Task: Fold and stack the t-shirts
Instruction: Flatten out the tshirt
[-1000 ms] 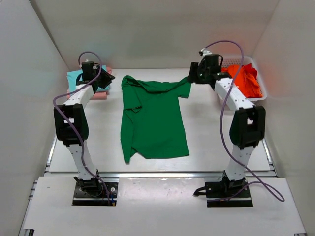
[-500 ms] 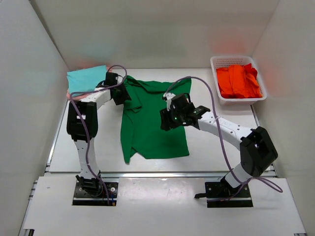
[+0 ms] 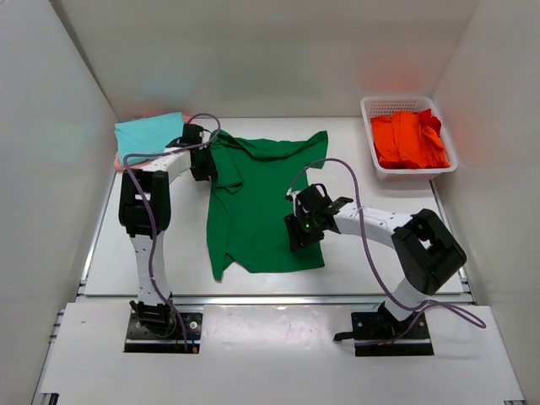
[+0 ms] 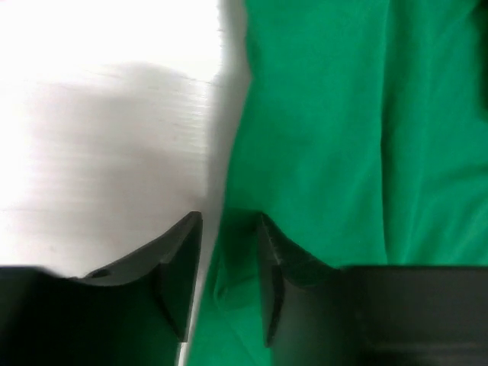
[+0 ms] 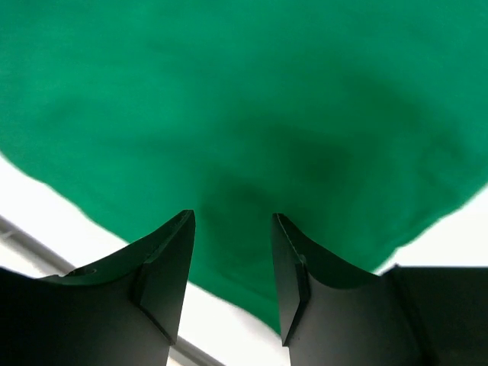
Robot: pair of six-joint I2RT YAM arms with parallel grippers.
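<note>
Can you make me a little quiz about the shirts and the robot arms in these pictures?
1. True or false: the orange-red cloth t-shirts lie inside the white plastic lattice basket.
2. Which shirt is spread out flat? A: the teal one. B: the dark green cloth t-shirt. C: the orange-red ones.
3. Fill in the gap: on the right arm, the jaws are ____ (open or shut).
Key: 1 true; 2 B; 3 open.
</note>
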